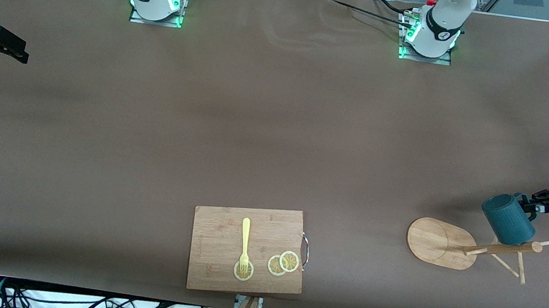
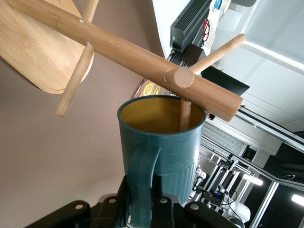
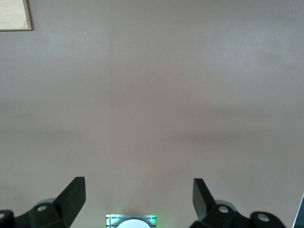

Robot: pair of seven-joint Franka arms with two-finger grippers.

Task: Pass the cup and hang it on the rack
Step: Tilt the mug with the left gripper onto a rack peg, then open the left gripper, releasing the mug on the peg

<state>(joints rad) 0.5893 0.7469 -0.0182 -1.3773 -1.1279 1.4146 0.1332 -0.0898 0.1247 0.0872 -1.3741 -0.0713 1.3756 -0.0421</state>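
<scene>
The left claw [image 1: 532, 206] is clamped on the handle of the cup [image 1: 507, 218], held over the rack [image 1: 442, 243] with one peg [image 2: 184, 114] poking into its mouth. To hang it well, I judge the mouth, not the handle, should be over a peg before letting go. The right claw [image 3: 138, 194] waits wide open and empty over the table [image 1: 257, 121].

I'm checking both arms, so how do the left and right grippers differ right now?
The left gripper is shut on the cup by its handle, at the rack; the right gripper is open and holds nothing. The left is at the rack's pegs; the right waits over bare table. Both have dark fingers.
</scene>
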